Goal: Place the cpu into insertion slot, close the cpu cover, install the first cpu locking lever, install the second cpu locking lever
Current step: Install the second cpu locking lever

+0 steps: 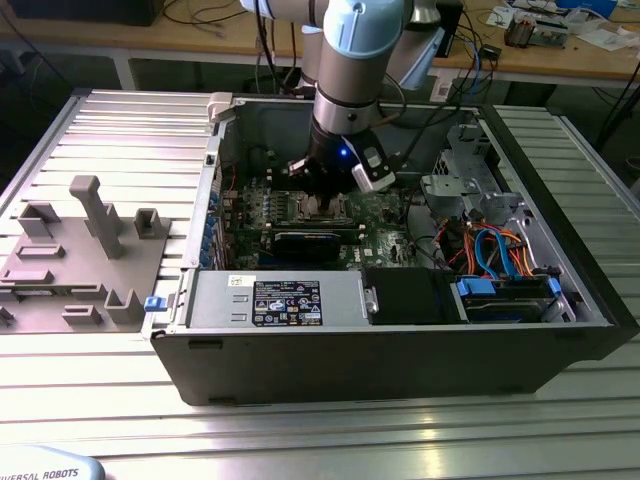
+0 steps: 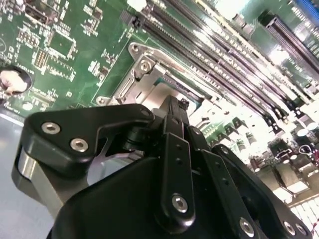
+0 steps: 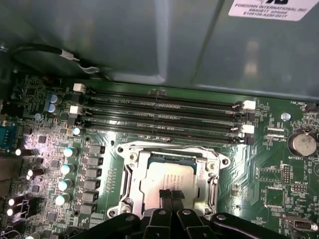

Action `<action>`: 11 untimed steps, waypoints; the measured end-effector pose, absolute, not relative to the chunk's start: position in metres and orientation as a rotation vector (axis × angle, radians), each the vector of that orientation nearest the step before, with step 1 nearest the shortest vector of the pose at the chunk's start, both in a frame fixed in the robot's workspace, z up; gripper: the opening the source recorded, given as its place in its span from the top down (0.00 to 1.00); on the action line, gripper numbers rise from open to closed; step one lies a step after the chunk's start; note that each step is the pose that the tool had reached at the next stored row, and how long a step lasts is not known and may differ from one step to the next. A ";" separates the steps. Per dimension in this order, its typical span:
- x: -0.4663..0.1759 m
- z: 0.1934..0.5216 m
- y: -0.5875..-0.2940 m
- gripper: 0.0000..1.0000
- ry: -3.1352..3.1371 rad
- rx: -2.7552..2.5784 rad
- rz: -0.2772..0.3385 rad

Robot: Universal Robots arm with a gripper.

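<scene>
- Gripper (image 3: 171, 195) is reaching down into the open computer case, its black fingertips drawn together with no visible gap and pressing on the silvery top of the cpu (image 3: 167, 177); in the exterior view the gripper (image 1: 322, 203) is sitting low over the middle of the motherboard.
- In the second wrist view the gripper's black linkages are crowding the foreground, the narrow tip (image 2: 173, 107) meeting the metal socket frame.
- Lying flat in the socket, the cpu is showing through the square opening of the cpu cover (image 3: 207, 172), which is resting down around it as a silvery frame.
- Running parallel just beyond the socket, four long black memory slots (image 3: 164, 113) are lying on the green motherboard (image 3: 279, 189).
- Standing in rows beside the socket, small silver-topped capacitors (image 3: 67, 169) are catching the light, and a round coin battery (image 3: 302, 143) is sitting on the board's far side.
- Enclosing the board, the dark computer case (image 1: 400, 360) is lying on its side with its panel off, orange and blue cables (image 1: 490, 250) bunching toward the exterior view's right.
- Supporting the case, a ribbed aluminium table (image 1: 330, 440) is spreading out, with a grey fixture (image 1: 85, 255) of blocks at the exterior view's left.
- Behind the table, a wooden bench (image 1: 230, 40) with cables is running along the room.
</scene>
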State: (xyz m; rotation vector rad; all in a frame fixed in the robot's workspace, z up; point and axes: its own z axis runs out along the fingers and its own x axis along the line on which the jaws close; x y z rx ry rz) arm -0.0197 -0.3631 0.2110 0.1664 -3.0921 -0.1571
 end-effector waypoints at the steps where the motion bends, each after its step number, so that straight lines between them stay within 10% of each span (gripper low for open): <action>1: -0.019 0.211 -0.361 0.89 -3.092 0.166 -0.139; 11: -0.018 0.222 -0.352 0.89 -3.092 0.165 -0.106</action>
